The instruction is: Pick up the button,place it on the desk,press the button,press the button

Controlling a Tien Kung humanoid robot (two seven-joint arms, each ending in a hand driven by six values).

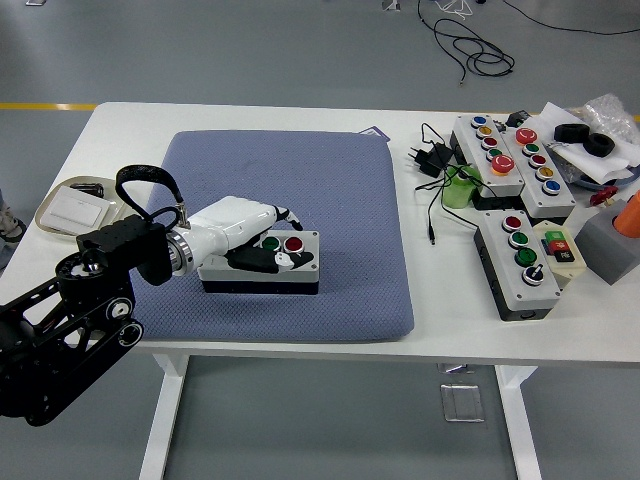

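Note:
A grey button box (300, 270) with a black base lies on the blue mat (340, 190), left of its middle. A green button (270, 243) and a red button (292, 243) show on its top. My left hand (268, 250), white with black fingers, lies over the box's left half. Its fingers and thumb hover over the box's top, near the buttons, and do not grip the box. The hand hides the left part of the box's top. My right arm is out of view.
A white dish (58, 213) sits at the table's left edge behind my forearm. To the right of the mat are three more button boxes (518, 262) (492, 152) (542, 160), a power adapter with its cable (430, 158) and an orange object on a grey block (612, 240).

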